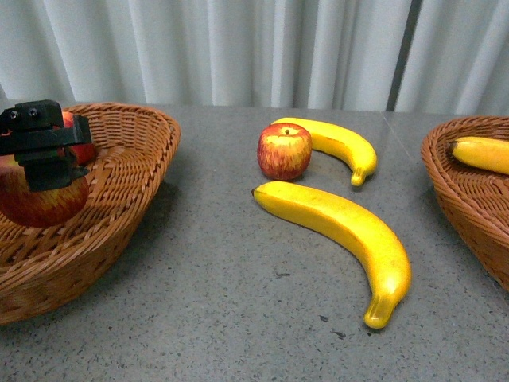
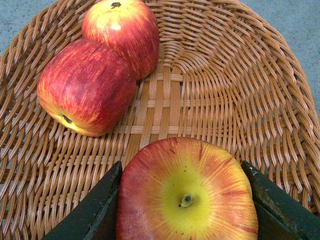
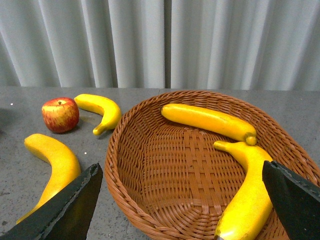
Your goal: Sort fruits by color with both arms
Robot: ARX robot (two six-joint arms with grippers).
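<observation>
My left gripper [image 1: 46,171] is shut on a red-and-yellow apple [image 2: 187,192], stem up, low over the left wicker basket [image 1: 135,159]. Two more red apples [image 2: 87,87] [image 2: 125,32] lie touching in that basket. On the table between the baskets sit one apple [image 1: 284,151], a short banana [image 1: 338,143] right behind it, and a long banana [image 1: 342,231] nearer me. My right gripper [image 3: 180,170] stands open above the right basket [image 3: 120,150], nothing between its fingers. Two bananas [image 3: 207,120] [image 3: 247,195] lie in that basket. The right arm is outside the front view.
The grey tabletop [image 1: 238,318] stretches between the two baskets. A white curtain [image 1: 238,48] hangs behind the table. The right basket [image 1: 461,183] is cut off by the front view's edge, with one banana [image 1: 481,153] showing in it.
</observation>
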